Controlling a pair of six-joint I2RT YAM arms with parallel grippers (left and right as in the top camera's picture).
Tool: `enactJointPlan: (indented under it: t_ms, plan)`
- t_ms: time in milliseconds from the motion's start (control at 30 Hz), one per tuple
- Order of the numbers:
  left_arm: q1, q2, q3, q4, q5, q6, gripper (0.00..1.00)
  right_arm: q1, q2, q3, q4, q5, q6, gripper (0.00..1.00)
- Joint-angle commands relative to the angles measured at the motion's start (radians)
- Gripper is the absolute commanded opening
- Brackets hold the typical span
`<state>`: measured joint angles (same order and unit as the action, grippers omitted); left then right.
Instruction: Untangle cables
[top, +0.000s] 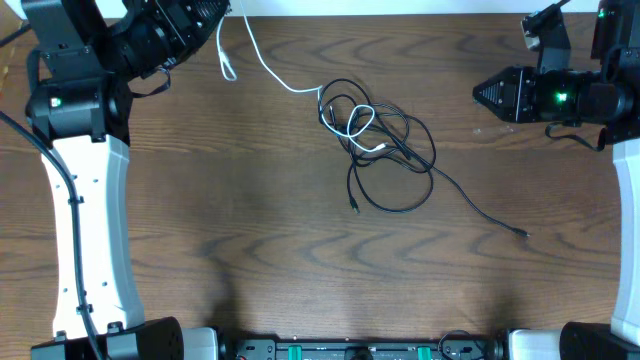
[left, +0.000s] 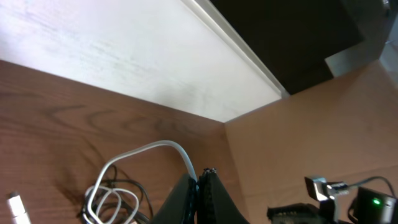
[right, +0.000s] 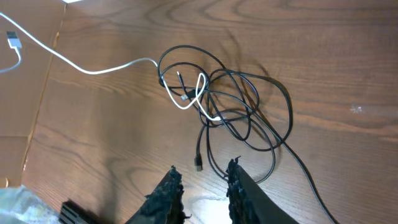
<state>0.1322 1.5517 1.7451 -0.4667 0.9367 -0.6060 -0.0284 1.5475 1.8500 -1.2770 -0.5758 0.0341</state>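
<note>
left end effector (left: 200, 179) closed, gripping white cable (left: 163, 144)

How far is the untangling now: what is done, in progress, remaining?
Done: little; one black end trails free to the right. In hand: the left tool looks shut on the white cable, which stretches toward the far-left corner. Left: the white cable loops through the black cables at mid-table; the right tool is open and empty.

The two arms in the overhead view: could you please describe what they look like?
Both arms pair white links with black joint housings, each showing a green light. A black cable runs along the white link of the left arm. The right arm ends in a tapered black right gripper with two rough-textured fingers.
</note>
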Motion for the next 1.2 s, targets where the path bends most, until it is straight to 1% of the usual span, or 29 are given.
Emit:
enactJointPlan:
  t_ms: [0, 133, 200, 333, 400, 467, 533, 600, 667, 700, 800, 867, 933, 967, 1067, 1100, 1167]
  plan:
    - [-0.047, -0.010, 0.012, 0.025, -0.058, 0.012, 0.08, 0.004, 0.002, -0.001, -0.002, 0.002, -0.017, 0.38]
    - [-0.121, -0.010, 0.014, 0.149, -0.106, -0.093, 0.07, 0.015, 0.004, -0.007, 0.006, 0.002, -0.017, 0.51]
    - [-0.148, -0.010, 0.015, 0.256, -0.128, -0.173, 0.07, 0.030, 0.010, -0.010, 0.012, 0.002, -0.017, 0.53]
    - [-0.151, -0.010, 0.015, 0.499, -0.139, -0.373, 0.08, 0.073, 0.039, -0.013, 0.020, 0.002, -0.017, 0.55]
    - [-0.151, -0.010, 0.015, 0.660, -0.142, -0.484, 0.07, 0.110, 0.072, -0.013, 0.034, 0.001, -0.017, 0.56]
    - [-0.151, -0.010, 0.015, 0.772, -0.142, -0.554, 0.08, 0.137, 0.095, -0.013, 0.051, 0.001, -0.017, 0.57]
    - [-0.151, -0.011, 0.015, 0.848, -0.140, -0.604, 0.07, 0.172, 0.125, -0.013, 0.076, 0.001, -0.017, 0.60]
    - [-0.150, -0.016, 0.015, 0.846, -0.129, -0.608, 0.08, 0.206, 0.154, -0.013, 0.104, 0.001, -0.016, 0.62]
    - [-0.149, -0.016, 0.015, 0.805, -0.089, -0.555, 0.08, 0.237, 0.180, -0.013, 0.132, 0.001, -0.008, 0.64]
    - [-0.148, -0.016, 0.015, 0.729, -0.069, -0.484, 0.08, 0.256, 0.199, -0.013, 0.148, 0.001, -0.005, 0.65]
    - [-0.148, -0.016, 0.015, 0.452, -0.074, -0.286, 0.08, 0.276, 0.233, -0.013, 0.169, 0.022, 0.030, 0.67]
    - [-0.144, -0.012, 0.015, 0.241, -0.133, -0.135, 0.08, 0.277, 0.251, -0.013, 0.171, 0.052, 0.056, 0.67]
    - [-0.144, -0.003, 0.014, 0.014, -0.237, 0.014, 0.08, 0.268, 0.266, -0.013, 0.170, 0.058, 0.059, 0.68]
    - [-0.144, 0.001, 0.012, -0.065, -0.274, 0.069, 0.08, 0.262, 0.266, -0.013, 0.169, 0.058, 0.058, 0.69]
    - [-0.144, 0.025, 0.010, -0.245, -0.349, 0.238, 0.09, 0.246, 0.267, -0.013, 0.164, 0.070, 0.057, 0.71]
    - [-0.144, 0.041, 0.008, -0.317, -0.378, 0.314, 0.09, 0.237, 0.267, -0.013, 0.162, 0.069, 0.054, 0.72]
    - [-0.144, 0.066, 0.001, -0.381, -0.392, 0.398, 0.17, 0.228, 0.267, -0.013, 0.159, 0.070, 0.054, 0.72]
